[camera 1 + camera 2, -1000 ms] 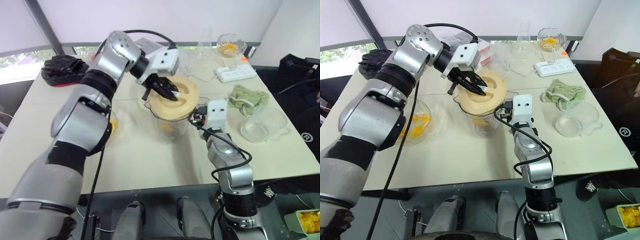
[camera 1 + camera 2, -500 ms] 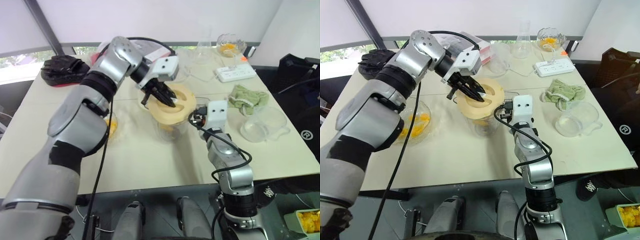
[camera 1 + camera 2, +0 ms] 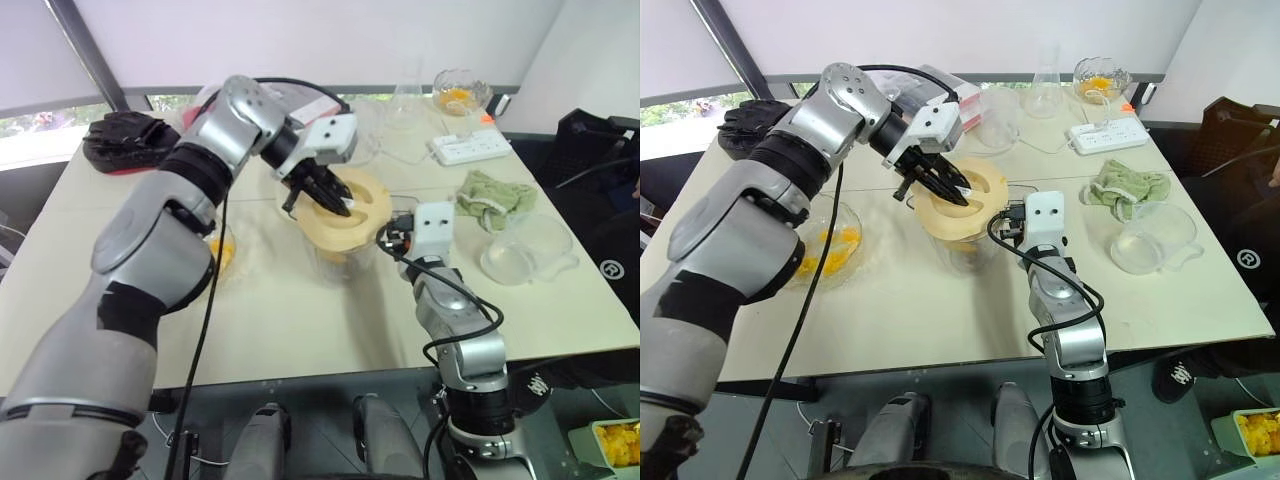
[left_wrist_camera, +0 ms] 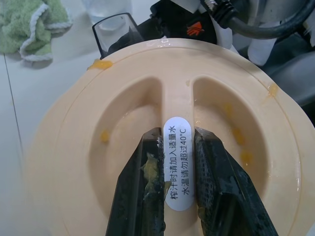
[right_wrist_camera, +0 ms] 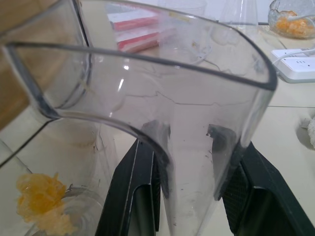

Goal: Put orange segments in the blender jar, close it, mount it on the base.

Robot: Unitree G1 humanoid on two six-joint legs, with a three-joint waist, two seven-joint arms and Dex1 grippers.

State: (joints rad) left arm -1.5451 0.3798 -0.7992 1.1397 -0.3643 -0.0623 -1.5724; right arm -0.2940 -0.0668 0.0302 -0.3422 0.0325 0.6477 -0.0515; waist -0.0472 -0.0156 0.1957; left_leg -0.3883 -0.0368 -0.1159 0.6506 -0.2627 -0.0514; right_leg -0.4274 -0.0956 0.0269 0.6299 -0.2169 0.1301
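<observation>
The blender jar [image 3: 962, 245], clear ribbed plastic, stands at the centre of the frame on the pale worktop [image 3: 940, 320]. A round cream lid [image 3: 345, 205] with a raised central rib rests on its mouth. The left gripper [image 4: 178, 162] pinches that rib between two black fingers smeared with pulp. The right gripper [image 5: 197, 162] clamps the jar's transparent handle [image 5: 197, 123]. Orange segments [image 5: 42, 196] lie at the jar bottom. At right: a crumpled green cloth [image 3: 495, 198], a squat clear jug [image 3: 527, 250], a white power strip [image 3: 470, 147]. At left, a glass bowl [image 3: 830, 245] of fruit sits partly behind the left arm.
</observation>
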